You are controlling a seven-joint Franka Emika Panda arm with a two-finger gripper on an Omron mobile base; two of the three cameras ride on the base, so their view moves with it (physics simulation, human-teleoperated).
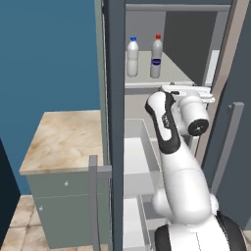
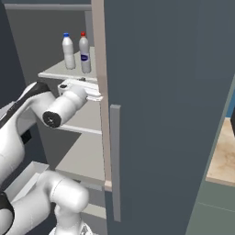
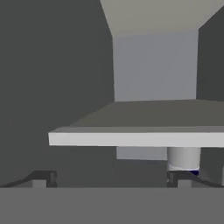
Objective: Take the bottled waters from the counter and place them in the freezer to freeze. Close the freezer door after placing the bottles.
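Observation:
Two bottled waters stand upright side by side on an upper white shelf (image 1: pixel 147 87) inside the open freezer. The blue-capped one (image 1: pixel 132 57) (image 2: pixel 68 51) is on the left and the red-capped one (image 1: pixel 156 58) (image 2: pixel 84 53) on the right. My gripper (image 3: pixel 111 179) is open with nothing between its fingers. It sits at that shelf's front edge, just below the bottles, and touches neither. The hand view is rolled over, so a bottle's base (image 3: pixel 183 159) hangs under the shelf slab (image 3: pixel 131 139). The freezer door (image 2: pixel 174 105) stands open on the right. A strip of the counter (image 2: pixel 226 156) shows past it.
The door's vertical bar handle (image 2: pixel 114 160) (image 1: pixel 228 142) is close to my arm. White drawers (image 1: pixel 139 157) stick out below the shelves. A dark panel with its own handle (image 1: pixel 93 196) borders the left side, and a beige-topped drawer cabinet (image 1: pixel 63 142) stands beyond it.

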